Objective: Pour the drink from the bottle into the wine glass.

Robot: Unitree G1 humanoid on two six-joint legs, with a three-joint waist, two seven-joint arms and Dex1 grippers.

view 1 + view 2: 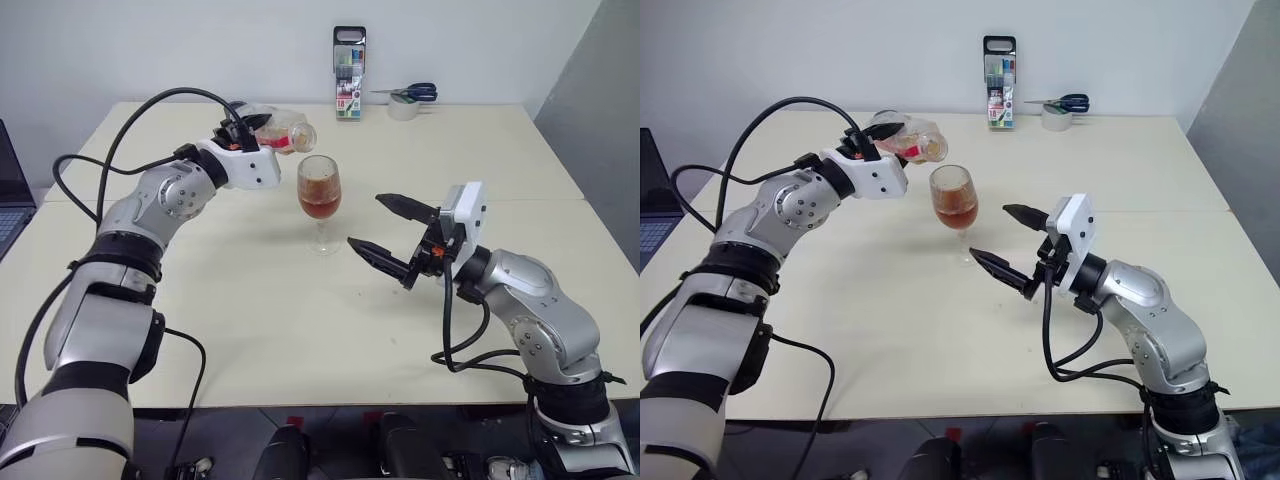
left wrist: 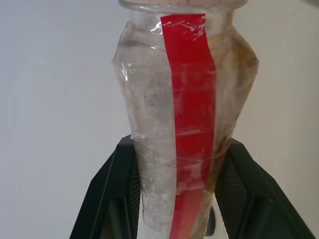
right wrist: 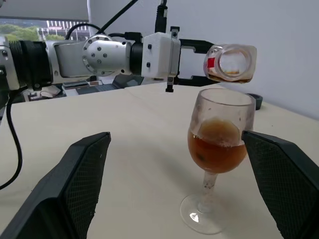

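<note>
Bottle (image 1: 283, 133): clear plastic with a red strip, tipped on its side in the left claw, mouth hanging just over the rim of the wine glass; cap is off
How the bottle handles: thin and light, now nearly drained by the look of it, so it will likely flex if squeezed hard; the body between neck and base, where it is held, seems the sound place to grip
Left claw (image 2: 174, 199): clamped on the bottle, a black finger on either side of the body, the neck pointing away past the fingertips
Drink (image 3: 217, 149): amber, with foam on top, filling roughly the lower half of the glass bowl; only a little shows in the bottle near its mouth
Wine glass (image 1: 320, 200): upright on the desk (image 1: 480, 150), just beyond the tips of the right claw and right below the left claw's load
How the glass handles: fragile and top-heavy with liquid on a thin stem; a knock would likely tip it, so the stem or lower bowl is where to steady it
Right claw (image 1: 394, 232): jaws spread wide, holding nothing, touching nothing; the glass stands ahead of its gap
Stage: pour looks close to done
</note>
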